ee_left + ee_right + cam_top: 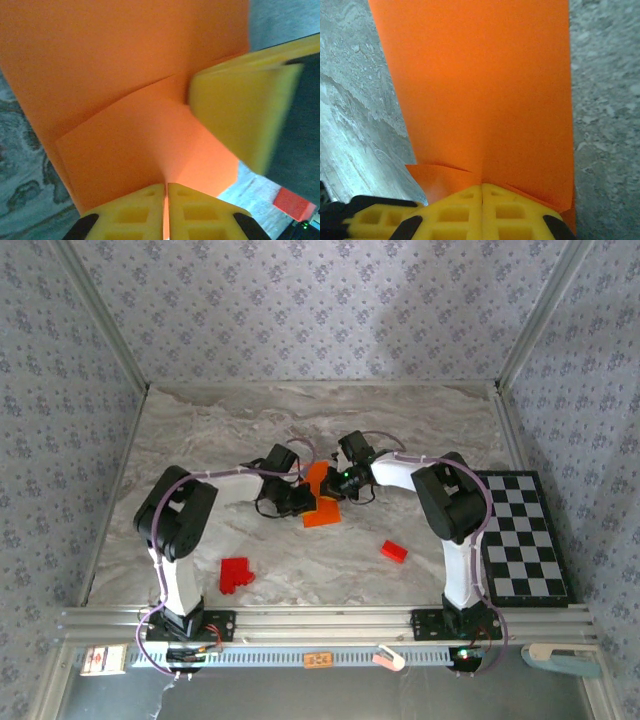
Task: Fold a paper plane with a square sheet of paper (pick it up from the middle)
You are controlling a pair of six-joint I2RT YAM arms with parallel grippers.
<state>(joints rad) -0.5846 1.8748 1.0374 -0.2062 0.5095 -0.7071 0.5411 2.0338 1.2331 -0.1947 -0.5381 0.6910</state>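
Mid-desk (200, 430): left gripper (166, 197) slightly open over, and right gripper (482, 197) pinched shut on, the folded square sheet of paper (322, 502), one either side, likely steadying it for creasing.

A robot test cell in a lab; a left arm (180, 530) and a right arm (455, 510) stand bolted to a slotted aluminium rail (330, 623) along the bottom of the frame; aluminium posts (100, 315) edge patterned backdrop walls (320, 310) around a marble-print table (240, 420); a black-and-white chequered board (525, 535) lies at the right.
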